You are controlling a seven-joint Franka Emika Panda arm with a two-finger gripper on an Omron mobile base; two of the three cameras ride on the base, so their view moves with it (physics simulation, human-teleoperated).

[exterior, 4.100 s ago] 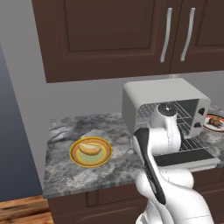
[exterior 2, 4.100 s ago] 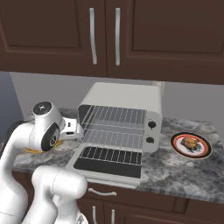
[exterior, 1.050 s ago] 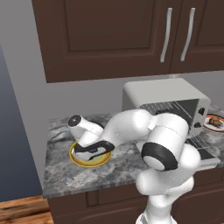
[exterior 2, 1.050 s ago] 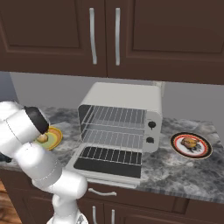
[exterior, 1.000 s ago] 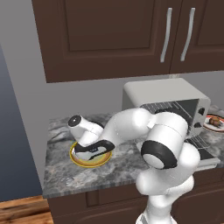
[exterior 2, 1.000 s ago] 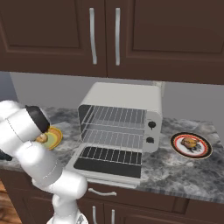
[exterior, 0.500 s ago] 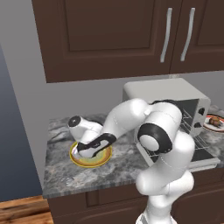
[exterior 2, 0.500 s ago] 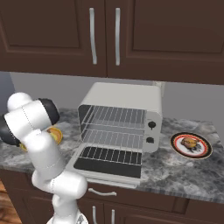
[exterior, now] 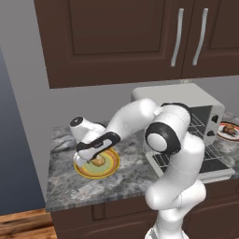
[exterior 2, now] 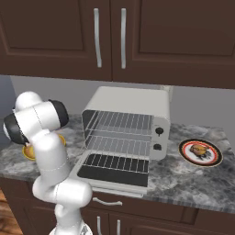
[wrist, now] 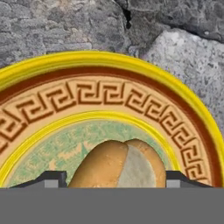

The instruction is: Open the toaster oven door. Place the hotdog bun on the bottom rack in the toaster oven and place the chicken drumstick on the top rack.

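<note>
The hotdog bun [wrist: 119, 164] lies between the jaws.

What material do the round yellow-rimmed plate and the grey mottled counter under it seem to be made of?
The round yellow-rimmed plate looks like glazed ceramic: a smooth, glossy rim with a painted brown key pattern. The grey mottled counter looks like polished stone, perhaps granite, judging by its dark veins and cloudy patches. Both are rendered, so this is only appearance.
</note>
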